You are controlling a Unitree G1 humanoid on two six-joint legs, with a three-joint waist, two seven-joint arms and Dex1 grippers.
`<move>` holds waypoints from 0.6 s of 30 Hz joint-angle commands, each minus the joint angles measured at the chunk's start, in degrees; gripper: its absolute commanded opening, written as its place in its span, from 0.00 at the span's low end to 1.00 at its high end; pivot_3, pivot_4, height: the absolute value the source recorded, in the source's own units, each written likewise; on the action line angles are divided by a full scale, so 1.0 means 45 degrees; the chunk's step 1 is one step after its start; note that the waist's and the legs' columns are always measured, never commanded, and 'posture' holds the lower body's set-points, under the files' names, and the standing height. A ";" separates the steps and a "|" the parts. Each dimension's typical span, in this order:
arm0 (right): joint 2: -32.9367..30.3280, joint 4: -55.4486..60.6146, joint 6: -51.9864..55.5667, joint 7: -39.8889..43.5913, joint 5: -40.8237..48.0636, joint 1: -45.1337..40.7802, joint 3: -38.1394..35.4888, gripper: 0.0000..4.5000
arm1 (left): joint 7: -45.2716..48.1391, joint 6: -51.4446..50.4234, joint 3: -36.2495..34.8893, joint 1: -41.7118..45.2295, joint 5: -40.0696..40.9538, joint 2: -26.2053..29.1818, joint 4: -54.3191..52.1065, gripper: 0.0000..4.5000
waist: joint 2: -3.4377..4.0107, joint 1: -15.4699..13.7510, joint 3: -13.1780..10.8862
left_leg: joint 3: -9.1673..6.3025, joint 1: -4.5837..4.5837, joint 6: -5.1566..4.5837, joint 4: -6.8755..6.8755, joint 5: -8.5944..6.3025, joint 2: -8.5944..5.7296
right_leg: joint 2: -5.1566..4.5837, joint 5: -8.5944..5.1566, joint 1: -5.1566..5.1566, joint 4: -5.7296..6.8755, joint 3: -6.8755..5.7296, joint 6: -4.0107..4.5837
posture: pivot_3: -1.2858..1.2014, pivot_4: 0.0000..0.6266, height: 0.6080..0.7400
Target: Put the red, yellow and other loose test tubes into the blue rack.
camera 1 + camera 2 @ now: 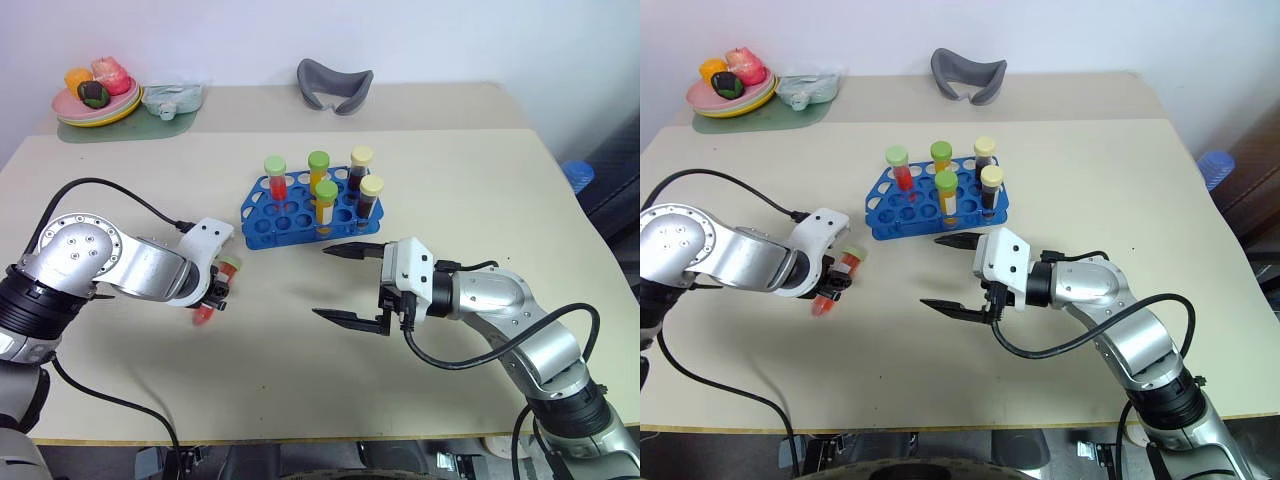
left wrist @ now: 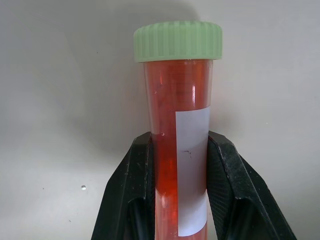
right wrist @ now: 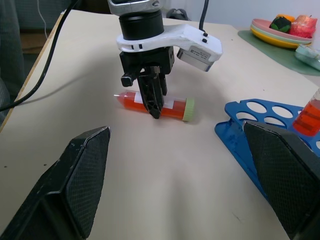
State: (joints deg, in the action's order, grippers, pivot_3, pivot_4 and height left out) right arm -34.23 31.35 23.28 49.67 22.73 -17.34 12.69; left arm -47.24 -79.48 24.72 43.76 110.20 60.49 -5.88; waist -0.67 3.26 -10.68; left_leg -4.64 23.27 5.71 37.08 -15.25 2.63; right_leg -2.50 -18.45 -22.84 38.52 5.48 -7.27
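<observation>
At far left, at the back corner of the beige desk, a stack of pastel plates carrying toy food rests on a green mat, with a crumpled clear plastic bag just beside it. Nearer the front, the left gripper points steeply down at the desk, its two black fingers clenched on the middle of a clear plastic tube of red liquid with a white label and a pale green screw cap; this red tube lies on its side on the desk surface, cap end toward the rack, and sits close to the rack's near-left corner. At centre back, a grey curved plastic piece lies near the desk's far edge. In front of it stands the bright blue plastic rack with rows of round holes, already holding five upright capped tubes: a red tube with a green cap, a yellow-orange tube with a green cap, a second yellow-orange tube with a green cap, and two dark brown tubes with cream caps at the rack's right end. Right of centre, the right gripper is held roughly level just in front of the rack, its fingers spread wide apart and grasping nothing.
</observation>
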 commanded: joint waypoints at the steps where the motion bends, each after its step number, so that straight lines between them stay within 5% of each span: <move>1: -0.0028 0.0358 -0.0216 0.0027 0.0059 0.0008 -0.0269 0.97 | 0.0519 0.0163 -0.0875 0.0431 -0.2280 0.0479 -0.1157 0.17 | -0.0001 -0.0007 0.0000 | 0.0000 0.0001 0.0000 0.0000 0.0000 0.0000 | 0.0000 0.0000 -0.0001 0.0000 0.0000 0.0000 | 0.52 0.24 1.00; 4: -0.0127 0.0312 -0.0091 -0.0174 0.0096 0.0275 -0.0610 0.97 | 0.2640 0.1689 -0.1814 0.0197 -0.6207 0.0775 -0.2811 0.17 | -0.0006 -0.0097 -0.0003 | 0.0002 0.0009 0.0019 -0.0002 0.0011 -0.0002 | 0.0002 0.0000 -0.0002 -0.0016 -0.0003 0.0000 | 0.52 0.24 1.00; 9: -0.0001 -0.0032 0.0471 -0.1199 0.0384 0.1300 -0.1899 0.97 | 0.7282 0.8792 -0.4232 -0.2587 -1.1939 -0.0876 -0.4726 0.17 | 0.0002 -0.0270 0.0004 | 0.0029 0.0014 0.0038 -0.0021 0.0021 -0.0001 | -0.0012 0.0000 0.0013 -0.0068 -0.0011 0.0000 | 0.52 0.24 1.00; 14: 0.0479 -0.0261 0.0796 -0.2173 0.0567 0.2112 -0.2743 0.97 | 1.0644 1.3752 -0.3231 -0.4330 -1.6778 -0.3158 -0.4330 0.17 | 0.0002 -0.0268 0.0004 | 0.0057 0.0017 0.0031 -0.0025 0.0017 0.0001 | -0.0016 0.0001 0.0015 -0.0082 -0.0007 0.0000 | 0.52 0.24 1.00; 18: 0.0636 -0.0234 0.0806 -0.2621 0.0405 0.2692 -0.3032 0.97 | 1.1874 1.6130 -0.2995 -0.4707 -1.8796 -0.5348 -0.2934 0.17 | 0.0000 -0.0249 0.0004 | 0.0058 0.0017 -0.0013 -0.0010 -0.0008 -0.0002 | -0.0019 0.0003 0.0024 -0.0078 -0.0004 -0.0003 | 0.52 0.24 1.00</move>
State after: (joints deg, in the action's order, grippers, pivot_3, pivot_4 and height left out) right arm -31.97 29.03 27.21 38.65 23.87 -5.60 0.82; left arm 4.33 -11.77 11.86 22.46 29.55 37.75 -20.03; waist -0.67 2.14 -10.66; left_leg -4.38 23.35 5.63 37.05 -15.29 2.63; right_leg -2.57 -18.43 -22.74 38.18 5.46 -7.29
